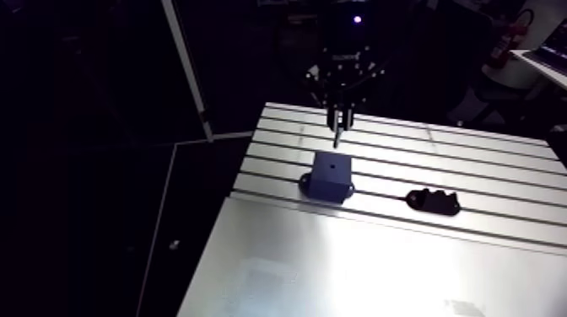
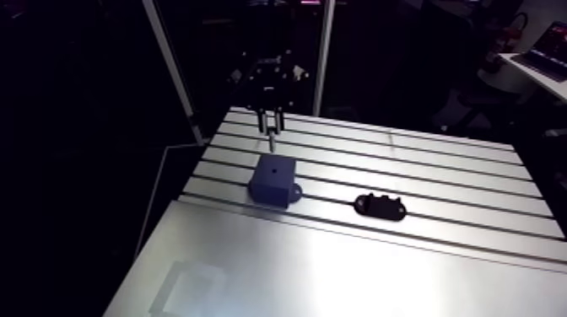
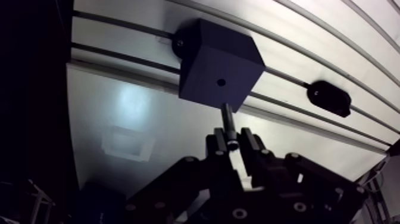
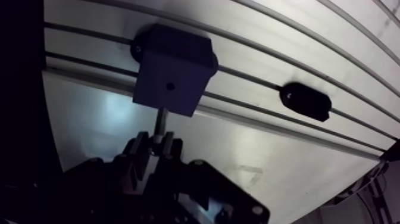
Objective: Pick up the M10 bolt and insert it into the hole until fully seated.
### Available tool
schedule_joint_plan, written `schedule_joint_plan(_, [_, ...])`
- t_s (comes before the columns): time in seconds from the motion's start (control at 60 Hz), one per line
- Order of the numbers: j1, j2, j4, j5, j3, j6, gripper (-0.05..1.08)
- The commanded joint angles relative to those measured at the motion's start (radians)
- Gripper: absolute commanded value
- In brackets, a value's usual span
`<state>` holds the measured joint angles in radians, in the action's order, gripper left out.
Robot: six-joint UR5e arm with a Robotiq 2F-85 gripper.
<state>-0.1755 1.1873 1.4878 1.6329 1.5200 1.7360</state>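
The end effector (image 3: 233, 143) pinches the bolt (image 3: 227, 121), so the pickup looks done. Just ahead sits the block (image 3: 205, 56) with its hole (image 3: 221, 82) empty; insertion remains.

The bolt (image 3: 227, 117) is slim, dark and upright, pinched in the gripper (image 3: 233, 140), tip just above the dark block (image 3: 202, 56), short of its small top hole (image 3: 221, 82).

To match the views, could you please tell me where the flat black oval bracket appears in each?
Arm view: flat black oval bracket on the slotted aluminium table, picture-right of the dark cubic block, apart.
Wrist view: bracket ahead of the gripper holding the metal bolt, beside the block, apart.
Shared landmark: the block's top hole.
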Motion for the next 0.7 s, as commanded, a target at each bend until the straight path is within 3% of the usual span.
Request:
schedule_joint_plan(0.017, [0.001, 0.002, 0.008, -0.001, 0.023, -0.002, 1.08])
schedule_joint_plan(0.7, [0.001, 0.007, 0.052, 0.002, 0.065, -0.002, 1.08])
